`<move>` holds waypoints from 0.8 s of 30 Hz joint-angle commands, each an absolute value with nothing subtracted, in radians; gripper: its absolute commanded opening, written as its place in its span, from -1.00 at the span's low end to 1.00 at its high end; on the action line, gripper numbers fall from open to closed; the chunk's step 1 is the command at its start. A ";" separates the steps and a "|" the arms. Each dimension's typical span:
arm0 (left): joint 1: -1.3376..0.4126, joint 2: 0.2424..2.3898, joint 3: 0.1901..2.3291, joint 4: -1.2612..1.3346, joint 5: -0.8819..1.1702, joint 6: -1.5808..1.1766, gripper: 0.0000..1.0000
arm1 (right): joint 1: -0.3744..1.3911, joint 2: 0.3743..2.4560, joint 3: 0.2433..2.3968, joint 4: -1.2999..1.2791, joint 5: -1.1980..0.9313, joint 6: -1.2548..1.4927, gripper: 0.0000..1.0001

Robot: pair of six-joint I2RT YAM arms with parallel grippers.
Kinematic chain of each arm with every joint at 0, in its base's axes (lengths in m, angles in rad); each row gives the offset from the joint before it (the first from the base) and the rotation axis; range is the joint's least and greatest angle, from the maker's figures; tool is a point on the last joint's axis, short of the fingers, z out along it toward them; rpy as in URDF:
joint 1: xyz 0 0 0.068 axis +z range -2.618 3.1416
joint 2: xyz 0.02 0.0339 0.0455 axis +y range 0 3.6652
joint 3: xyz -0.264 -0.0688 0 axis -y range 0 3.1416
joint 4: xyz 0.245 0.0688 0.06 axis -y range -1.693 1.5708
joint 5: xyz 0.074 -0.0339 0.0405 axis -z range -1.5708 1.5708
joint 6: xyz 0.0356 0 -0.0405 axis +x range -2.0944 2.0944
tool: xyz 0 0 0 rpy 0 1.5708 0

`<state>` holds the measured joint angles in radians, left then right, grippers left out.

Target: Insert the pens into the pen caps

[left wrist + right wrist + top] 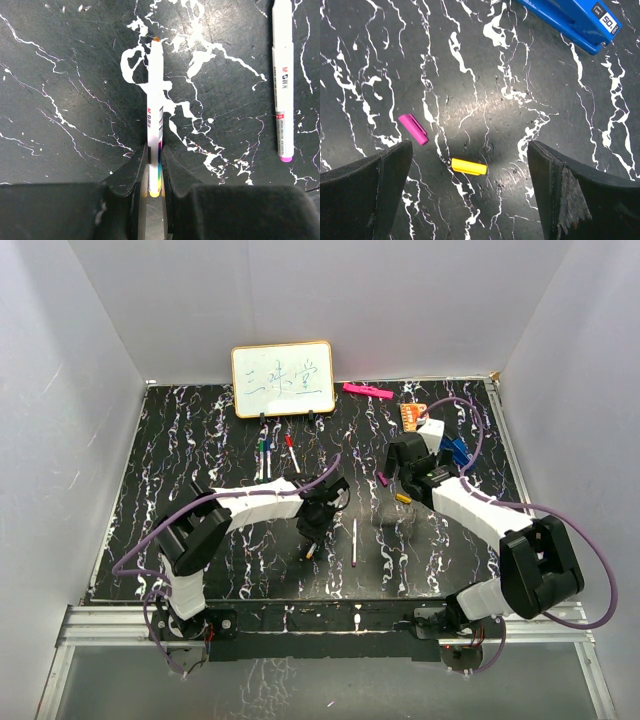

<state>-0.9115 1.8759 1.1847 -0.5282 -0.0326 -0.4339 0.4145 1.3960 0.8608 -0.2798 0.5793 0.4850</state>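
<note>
My left gripper (309,538) is shut on a white pen (155,95) with a yellow rear end and a bare orange tip, held just above the table. A second uncapped white pen (284,80) with a purple end lies to its right, and also shows in the top view (354,542). My right gripper (470,162) is open, its jaws wide apart above a yellow cap (468,166) lying between them. A magenta cap (413,129) lies beside the left finger. Both caps show in the top view, yellow (403,498) and magenta (382,480).
Three capped pens (268,454) lie below a small whiteboard (283,380) at the back. A blue stapler (575,17) sits behind my right gripper. A pink marker (368,391) and an orange object (413,415) lie at the back right. White walls enclose the table.
</note>
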 commanded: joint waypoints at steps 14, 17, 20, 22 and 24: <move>-0.847 1.877 0.957 -0.500 -0.082 -0.399 -1.00 | 0.410 1.436 1.002 -0.523 0.369 0.232 0.55; -0.841 1.858 0.946 -0.494 -0.078 -0.398 -1.00 | 0.395 1.459 1.023 -0.557 0.342 0.201 0.48; -0.836 1.842 0.944 -0.492 -0.072 -0.395 -1.00 | 0.374 1.468 1.019 -0.558 0.260 0.183 0.46; -0.834 1.830 0.942 -0.493 -0.074 -0.394 -1.00 | 0.366 1.480 1.015 -0.559 0.243 0.173 0.44; -0.828 1.814 0.936 -0.491 -0.070 -0.394 -1.00 | 0.359 1.494 1.014 -0.564 0.214 0.163 0.41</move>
